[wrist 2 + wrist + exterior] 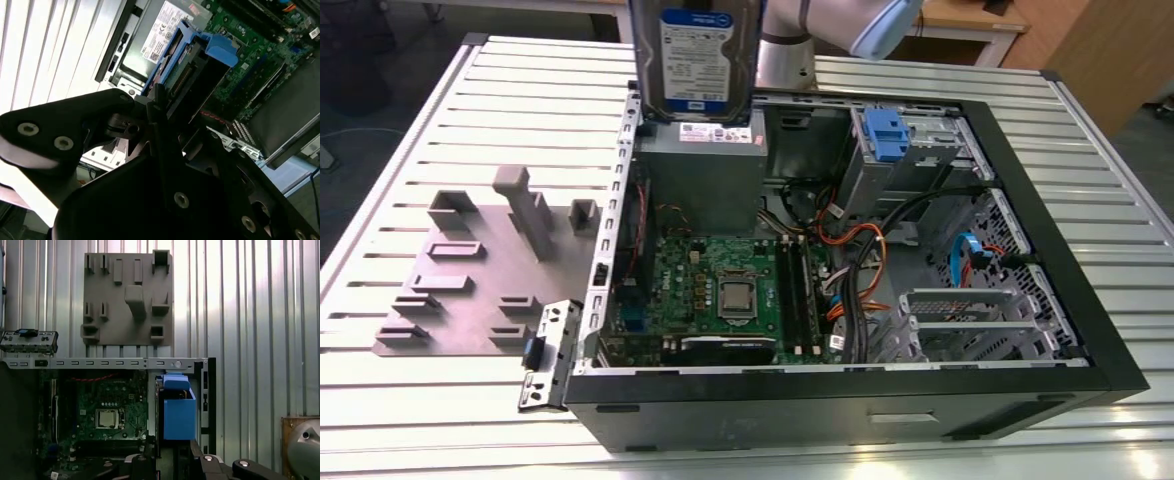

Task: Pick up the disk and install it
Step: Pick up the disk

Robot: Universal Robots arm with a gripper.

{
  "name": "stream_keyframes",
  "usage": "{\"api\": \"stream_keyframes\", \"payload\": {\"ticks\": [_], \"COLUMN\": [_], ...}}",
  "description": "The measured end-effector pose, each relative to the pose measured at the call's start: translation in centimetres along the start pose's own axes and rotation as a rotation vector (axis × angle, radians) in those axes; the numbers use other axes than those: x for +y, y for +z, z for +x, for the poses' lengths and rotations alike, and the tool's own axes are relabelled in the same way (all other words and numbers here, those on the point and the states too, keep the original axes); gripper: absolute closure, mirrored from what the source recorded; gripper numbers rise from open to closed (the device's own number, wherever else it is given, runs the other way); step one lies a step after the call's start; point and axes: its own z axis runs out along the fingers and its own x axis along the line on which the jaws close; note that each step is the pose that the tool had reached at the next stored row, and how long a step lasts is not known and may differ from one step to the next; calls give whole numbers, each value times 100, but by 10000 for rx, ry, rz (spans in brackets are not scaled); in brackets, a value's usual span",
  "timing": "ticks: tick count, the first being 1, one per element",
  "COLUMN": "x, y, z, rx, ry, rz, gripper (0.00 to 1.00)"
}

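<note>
Gripper point(159, 102) sits closest to the lens in the second wrist view: jaws closed on the disk point(186, 75), clamping its flat faces, so it's seen edge-on with the connector end and blue rails pointing away. Below it are the power supply point(160, 30) and the motherboard point(250, 65), so the disk hangs over the open case, touching nothing but the jaws. First wrist view: same grip from the other side. The disk's blue carrier juts out past the fingers point(205, 461) and lines up over the case wall point(100, 362). The grey fixture plate point(127, 295) lies beyond on the slatted table point(250, 315). Exterior view: the disk is upright, label facing the camera, high over the power-supply corner at the far end of the case point(1067, 300), with the arm point(787, 40) just behind it. The drive bay with the fixed blue bracket point(886, 135) and the lower cage point(961, 320) are toward the exterior view's right, well apart from the disk. My read: pick is done, this is the carry, and install hasn't started. Seating it would mean getting the rails square to a bay's guides and clearing the cable bundle point(861, 250). Can't tell which bay is the target.
</note>
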Motion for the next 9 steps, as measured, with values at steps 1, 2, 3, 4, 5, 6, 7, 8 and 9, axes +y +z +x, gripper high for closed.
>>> {"api": "stream_keyframes", "payload": {"ticks": [1,2,3,4,5,6,7,8,9], "x": [-46,-91,-135,-181,-226,-273,-318,-363,-408], "y": [-1,-3,-4,-5,-6,-8,-8,-10,-11], "z": [-1,-2,-3,-3,-4,-5,-6,-7,-8], "rx": [1,1,1,1,1,2,1,1,1], "ry": [-1,-1,0,-1,-1,0,-1,-2,-1], "rz": [0,0,0,0,0,-1,0,-1,-1], "gripper": [65,65,65,65,65,65,65,65,65]}}
